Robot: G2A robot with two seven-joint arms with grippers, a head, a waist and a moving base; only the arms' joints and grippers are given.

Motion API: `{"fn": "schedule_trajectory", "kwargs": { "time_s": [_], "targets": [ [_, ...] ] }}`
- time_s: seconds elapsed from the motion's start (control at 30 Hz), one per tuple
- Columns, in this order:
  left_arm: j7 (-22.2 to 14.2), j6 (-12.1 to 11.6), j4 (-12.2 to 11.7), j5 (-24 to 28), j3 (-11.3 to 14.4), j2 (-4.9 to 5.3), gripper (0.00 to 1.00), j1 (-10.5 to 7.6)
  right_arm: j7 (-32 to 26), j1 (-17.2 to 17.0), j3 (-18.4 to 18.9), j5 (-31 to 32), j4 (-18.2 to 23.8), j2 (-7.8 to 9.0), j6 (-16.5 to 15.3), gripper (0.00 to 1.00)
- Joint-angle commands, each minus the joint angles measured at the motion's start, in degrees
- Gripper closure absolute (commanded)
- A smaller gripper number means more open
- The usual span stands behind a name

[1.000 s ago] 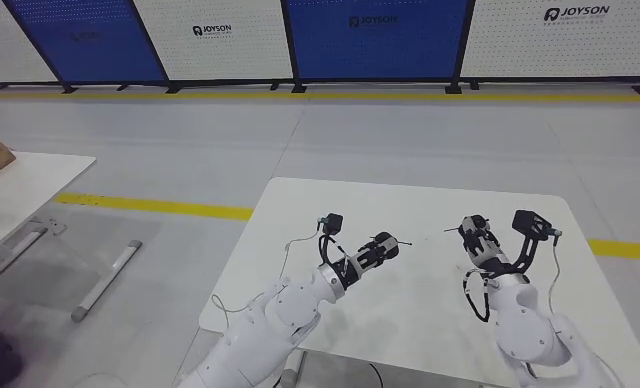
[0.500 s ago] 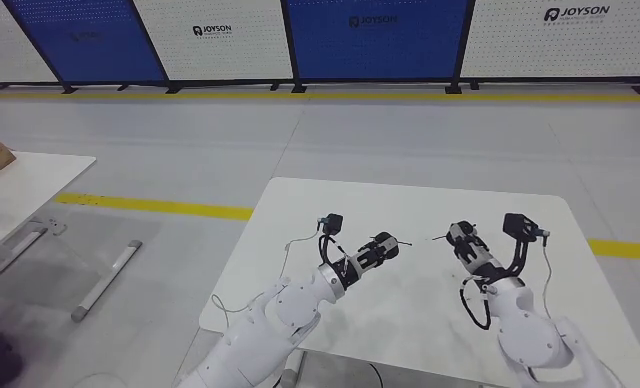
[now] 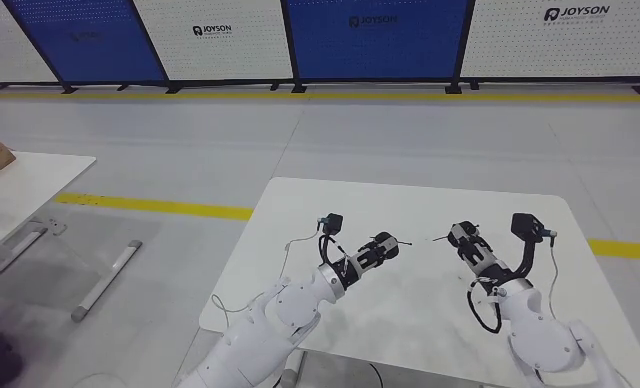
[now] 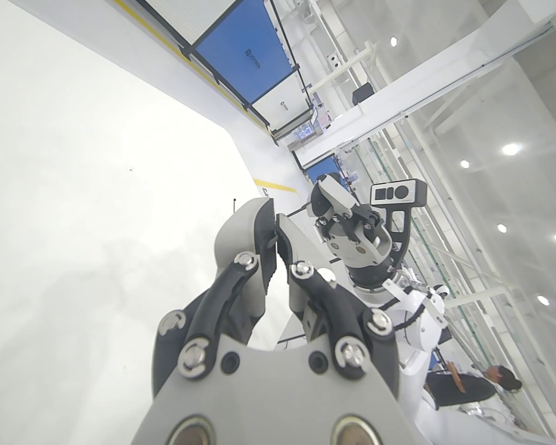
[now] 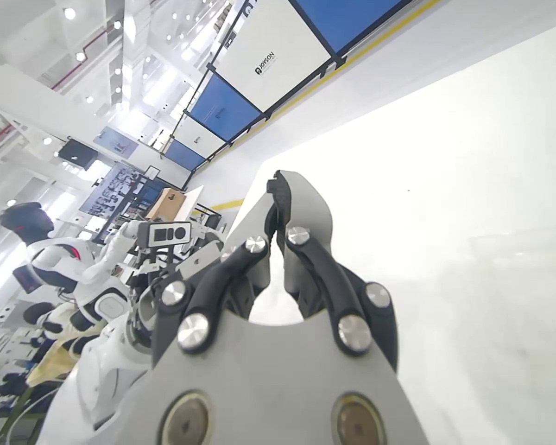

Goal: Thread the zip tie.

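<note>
Both arms hover over the white table [image 3: 400, 203]. My left gripper [image 3: 390, 244] is shut on a thin black zip tie end [image 3: 405, 243] that pokes out toward the other arm. In the left wrist view the left gripper [image 4: 274, 226] is pressed together, and a short black strip [image 4: 234, 203] shows just past it. My right gripper [image 3: 456, 232] faces it, shut on another thin black strip [image 3: 438, 237] pointing back. A small gap separates the two tips. The right gripper [image 5: 276, 187] looks closed in its own wrist view, where the strip is hidden.
The table's near edge runs under both arms, and its far half is bare. Another white table [image 3: 40, 178] stands at the far left, with a metal bar [image 3: 105, 278] on the floor between. Blue and white panels [image 3: 380, 33] line the back.
The right gripper shifted left toward the left gripper, narrowing the gap between the strip tips, then eased back slightly. The left arm stayed still.
</note>
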State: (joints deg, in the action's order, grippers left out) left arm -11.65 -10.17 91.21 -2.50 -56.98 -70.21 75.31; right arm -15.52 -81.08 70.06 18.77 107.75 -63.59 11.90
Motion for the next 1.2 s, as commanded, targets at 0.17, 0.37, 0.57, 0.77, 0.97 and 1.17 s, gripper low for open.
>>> {"fn": "schedule_trajectory", "kwargs": {
  "time_s": [0.17, 0.37, 0.57, 0.77, 0.97, 1.17],
  "targets": [
    [0.00, 0.00, 0.00, 0.00, 0.00, 0.00, 1.00, 0.00, 0.81, 0.43, -3.48, 2.97, -0.66, -0.70, 0.26, 1.00],
    [0.00, 0.00, 0.00, 0.00, 0.00, 0.00, 1.00, 0.00, -0.06, 1.18, -4.58, 2.81, -1.00, -1.04, 0.29, 1.00],
    [0.00, 0.00, 0.00, 0.00, 0.00, 0.00, 1.00, 0.00, -0.06, 1.18, -4.58, 2.81, -1.00, -1.04, 0.29, 1.00],
    [0.00, 0.00, 0.00, 0.00, 0.00, 0.00, 1.00, 0.00, 1.17, 1.25, -4.41, 1.48, -1.43, -1.42, -0.26, 1.00],
    [0.00, 0.00, 0.00, 0.00, 0.00, 0.00, 1.00, 0.00, 1.44, 1.98, -5.04, 1.99, -2.13, -1.87, -0.38, 1.00],
    [0.00, 0.00, 0.00, 0.00, 0.00, 0.00, 1.00, 0.00, 1.38, 2.76, -5.89, 3.12, -3.58, -2.32, -0.14, 1.00]
  ]
}}
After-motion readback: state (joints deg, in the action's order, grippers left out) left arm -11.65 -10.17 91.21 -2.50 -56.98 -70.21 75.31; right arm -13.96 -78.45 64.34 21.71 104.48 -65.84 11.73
